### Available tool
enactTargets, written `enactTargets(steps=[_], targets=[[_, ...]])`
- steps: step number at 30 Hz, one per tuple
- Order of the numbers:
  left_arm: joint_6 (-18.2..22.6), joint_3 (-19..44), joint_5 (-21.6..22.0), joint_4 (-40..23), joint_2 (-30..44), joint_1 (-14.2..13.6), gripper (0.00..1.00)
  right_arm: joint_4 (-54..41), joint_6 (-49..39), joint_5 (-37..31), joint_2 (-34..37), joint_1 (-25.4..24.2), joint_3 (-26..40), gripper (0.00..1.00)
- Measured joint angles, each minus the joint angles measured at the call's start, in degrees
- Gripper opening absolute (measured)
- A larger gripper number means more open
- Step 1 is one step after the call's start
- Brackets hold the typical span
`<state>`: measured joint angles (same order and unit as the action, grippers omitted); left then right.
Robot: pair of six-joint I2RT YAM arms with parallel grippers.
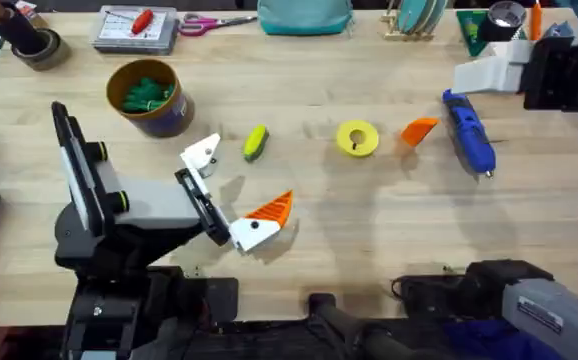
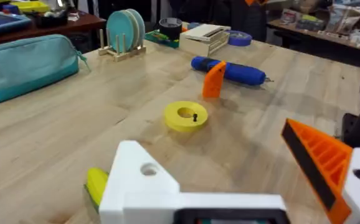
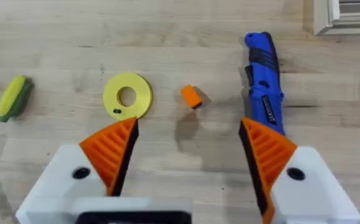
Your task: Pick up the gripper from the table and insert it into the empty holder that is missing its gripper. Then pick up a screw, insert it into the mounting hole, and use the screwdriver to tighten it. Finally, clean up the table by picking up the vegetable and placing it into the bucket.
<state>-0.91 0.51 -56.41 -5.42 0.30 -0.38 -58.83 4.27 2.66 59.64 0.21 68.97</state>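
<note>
From the left gripper (image 1: 231, 196), open with one bare holder (image 1: 201, 156), I see the vegetable (image 1: 255, 141) just beyond, then the yellow disc (image 1: 357, 138), the gripper (image 1: 419, 130), the screwdriver (image 1: 469, 135), all ahead of the spread right gripper (image 3: 189, 149).

Bare table (image 1: 369, 215) around loose gripper (image 1: 419, 130)

You get bright, even light from overhead on the worktop (image 1: 369, 220), with soft, short shadows under the screwdriver (image 1: 469, 135). Overhead, the dark arm at the lower right edge blurs; the left wrist's near foreground is soft.
</note>
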Motion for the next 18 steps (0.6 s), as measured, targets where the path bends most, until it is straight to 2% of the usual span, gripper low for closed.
enactTargets(steps=[9,18], targets=[[0.08,0.02,-3.84,-0.40,-0.01,0.00,0.986,0.00,0.00,0.00,-0.01,0.00,0.00,0.997],[4.64,0.02,-8.59,-1.43,0.01,0.00,0.985,0.00,0.00,0.00,0.00,0.00,0.00,0.997]])
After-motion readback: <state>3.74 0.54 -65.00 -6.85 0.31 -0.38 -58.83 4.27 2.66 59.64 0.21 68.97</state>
